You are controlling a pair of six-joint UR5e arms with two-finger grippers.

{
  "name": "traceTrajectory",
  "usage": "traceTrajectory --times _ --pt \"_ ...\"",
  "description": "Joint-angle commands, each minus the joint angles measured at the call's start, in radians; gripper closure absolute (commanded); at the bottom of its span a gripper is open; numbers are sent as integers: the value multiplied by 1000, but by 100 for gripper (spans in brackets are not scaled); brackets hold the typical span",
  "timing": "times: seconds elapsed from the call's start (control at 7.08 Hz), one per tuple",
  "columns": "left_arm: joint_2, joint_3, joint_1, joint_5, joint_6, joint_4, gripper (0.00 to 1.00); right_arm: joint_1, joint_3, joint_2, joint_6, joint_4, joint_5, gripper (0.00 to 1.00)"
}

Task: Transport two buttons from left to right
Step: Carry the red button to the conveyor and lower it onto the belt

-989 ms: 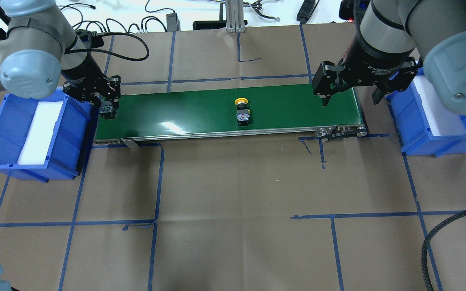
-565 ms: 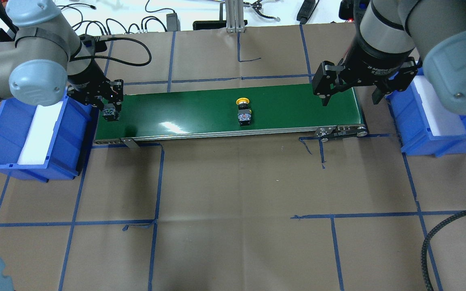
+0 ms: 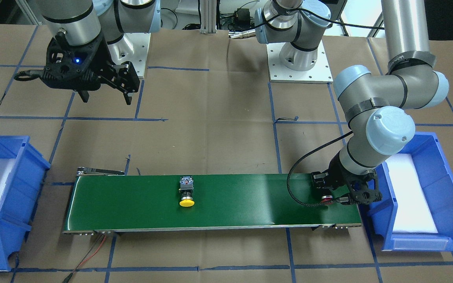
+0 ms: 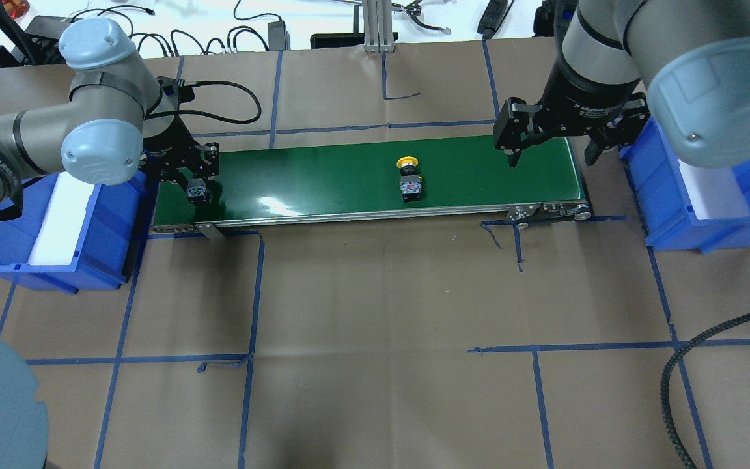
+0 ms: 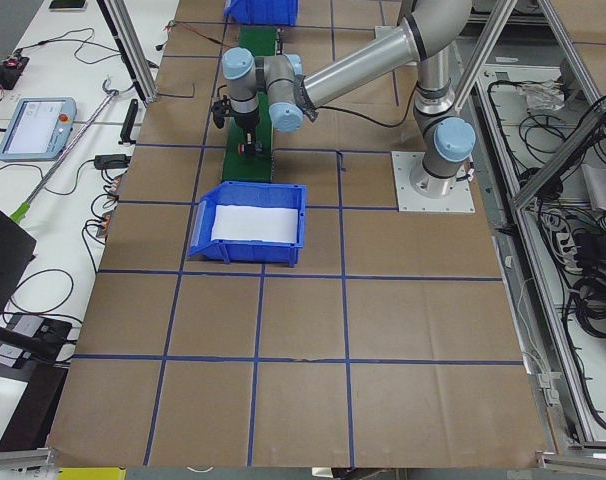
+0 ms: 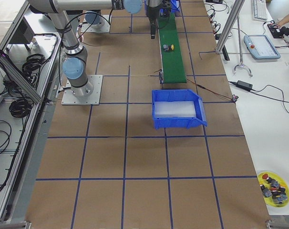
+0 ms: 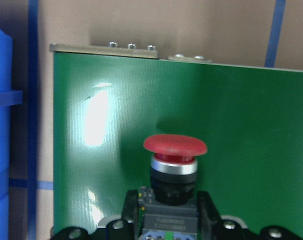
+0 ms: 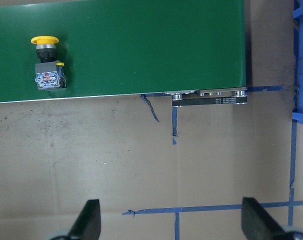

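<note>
The red button [image 7: 175,160] is gripped by its black body in my left gripper [image 4: 198,189], low over the left end of the green conveyor belt [image 4: 323,176]. Its red cap shows under the gripper in the front view [image 3: 326,201]. I cannot tell whether it touches the belt. The yellow button [image 4: 408,176] lies on its side near the belt's middle, and also shows in the right wrist view [image 8: 47,62] and the front view [image 3: 186,192]. My right gripper [image 4: 551,156] hangs open and empty above the table beside the belt's right end.
A blue bin with white foam [image 4: 10,215] stands off the belt's left end, close behind my left gripper. A second blue bin [image 4: 668,208] stands off the right end. Brown paper with blue tape lines covers the table. A black cable [image 4: 681,365] lies at front right.
My left gripper has moved down over the belt with the red button in it. The yellow button has travelled right along the belt. My right gripper has shifted slightly left.
</note>
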Motion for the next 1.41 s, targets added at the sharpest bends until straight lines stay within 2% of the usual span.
traceTrajectory --times 0.0,0.14,0.28,0.42,0.71,0.85,1.27 --pt "1 -7 -3 0 3 19 99 0 -1 74 2 -153 -5 0" --pt "1 -9 -3 0 4 19 94 0 -1 109 2 -181 -6 0" --pt "3 -9 -3 -1 4 20 16 -1 -1 143 -3 -205 -8 0" --pt "3 -8 -3 -1 4 22 1 -3 -3 175 -8 -246 -15 0" --pt "30 24 -2 0 6 5 0 -1 -3 185 0 -309 -12 0" --pt "52 35 0 -1 6 -4 0 -1 -1 206 -1 -305 -17 0" --pt "134 138 -12 -33 4 -237 0 -1 -1 228 5 -310 -11 0"
